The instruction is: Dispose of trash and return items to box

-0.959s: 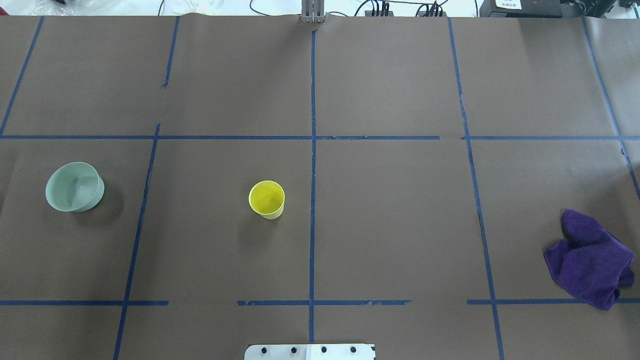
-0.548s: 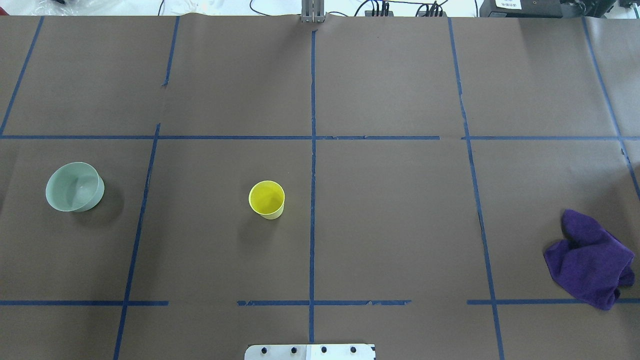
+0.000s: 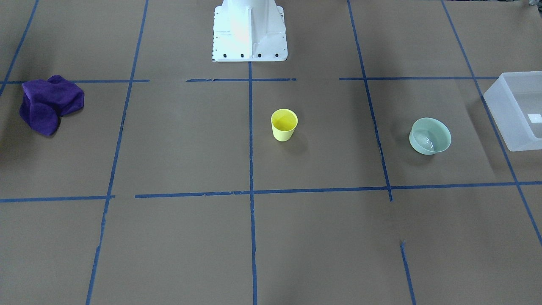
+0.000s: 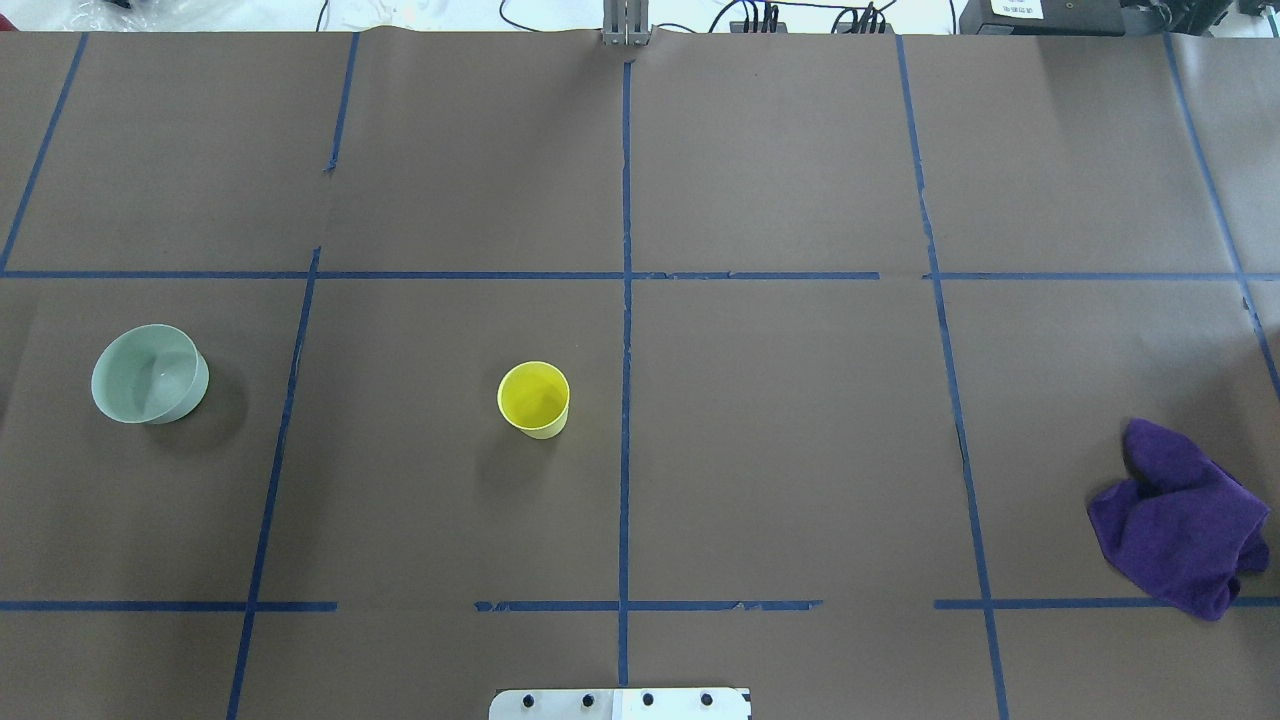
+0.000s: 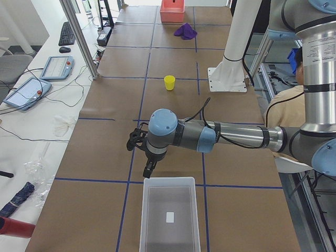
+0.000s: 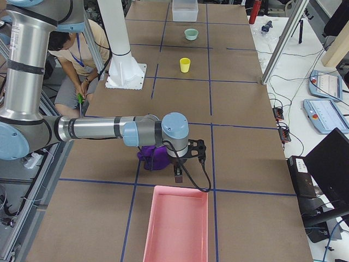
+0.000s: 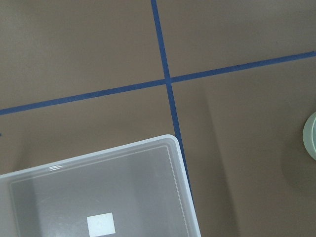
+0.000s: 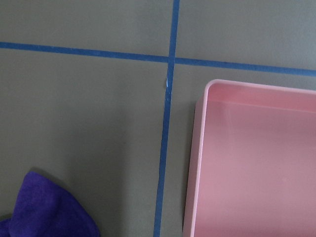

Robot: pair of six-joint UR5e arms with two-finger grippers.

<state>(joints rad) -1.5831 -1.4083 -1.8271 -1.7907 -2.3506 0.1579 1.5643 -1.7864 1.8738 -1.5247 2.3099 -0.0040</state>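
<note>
The small yellow cup (image 4: 534, 398) stands upright and empty near the table's middle; it also shows in the front view (image 3: 284, 124). The frosted whitish box (image 5: 170, 181) with a white label sits at the table's left end, its corner in the left wrist view (image 7: 123, 150). My left gripper (image 5: 149, 169) hangs just before the box's rim, far from the cup. My right gripper (image 6: 178, 173) hangs at the right end. Neither gripper's fingers show in a wrist view, so I cannot tell if they are open or shut.
A pale green bowl (image 4: 149, 373) stands left of the cup, near the box. A crumpled purple cloth (image 4: 1180, 520) lies at the right end, beside my right gripper. A pink tray (image 6: 175, 224) sits past it. The white robot base (image 3: 249, 29) stands at the middle of one long side of the table.
</note>
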